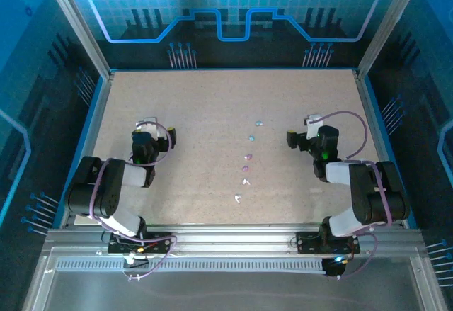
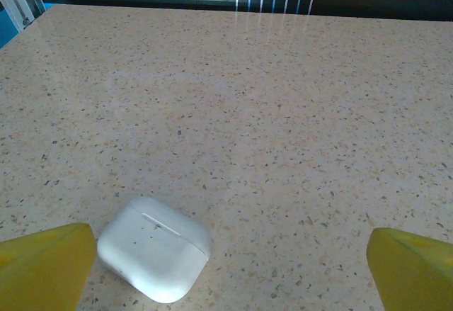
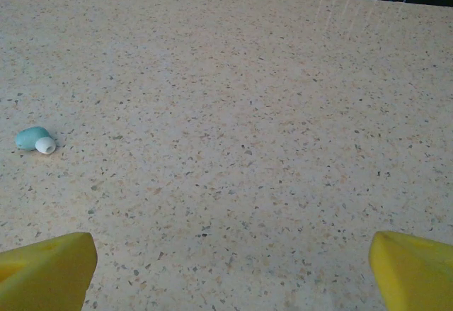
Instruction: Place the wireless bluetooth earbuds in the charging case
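The speckled beige worktop (image 1: 205, 112) carries six earbuds (image 1: 248, 158) in a loose line running from far to near: the teal pair (image 1: 259, 122) farthest, the purple pair (image 1: 245, 168) in the middle, the white pair (image 1: 238, 198) nearest. The left wrist view shows a closed white case (image 2: 153, 258) lying flat on it.
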`<state>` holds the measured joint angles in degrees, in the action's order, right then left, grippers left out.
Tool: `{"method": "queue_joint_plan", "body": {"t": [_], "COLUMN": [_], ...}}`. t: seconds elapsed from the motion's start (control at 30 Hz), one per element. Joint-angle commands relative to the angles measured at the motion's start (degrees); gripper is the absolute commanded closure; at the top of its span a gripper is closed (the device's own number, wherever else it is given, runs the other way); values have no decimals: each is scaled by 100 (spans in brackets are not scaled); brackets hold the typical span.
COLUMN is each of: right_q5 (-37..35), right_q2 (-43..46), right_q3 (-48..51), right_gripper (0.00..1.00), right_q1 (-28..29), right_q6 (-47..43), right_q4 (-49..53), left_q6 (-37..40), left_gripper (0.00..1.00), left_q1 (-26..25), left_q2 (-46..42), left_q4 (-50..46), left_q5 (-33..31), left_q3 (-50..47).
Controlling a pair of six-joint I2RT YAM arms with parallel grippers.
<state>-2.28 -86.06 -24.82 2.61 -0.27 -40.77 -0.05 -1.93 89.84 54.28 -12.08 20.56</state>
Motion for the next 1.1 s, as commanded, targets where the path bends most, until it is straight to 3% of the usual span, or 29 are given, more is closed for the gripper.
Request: {"method": "queue_joint_plan", "body": {"t": [0.0, 0.83, 0.9, 1.07], "right_q5": [62, 145, 158, 426], "right_q2": [-16, -14, -7, 266], "right_q3": [-32, -41, -32, -227], "right_gripper": [0, 0, 0, 3], "right_q1": [44, 5, 4, 63], "right_q6": [-58, -33, -42, -236], "right_q4": [-176, -157, -168, 364], "left_q6": [5, 5, 31, -7], "left_gripper": [1, 1, 7, 10], "left_q1": [20, 35, 35, 35], "left_q2": [-72, -68, -81, -546], "left_q4": [19, -31, 2, 20], "left_q5": [127, 258, 307, 225], "left_q3": [81, 100, 80, -140]}}
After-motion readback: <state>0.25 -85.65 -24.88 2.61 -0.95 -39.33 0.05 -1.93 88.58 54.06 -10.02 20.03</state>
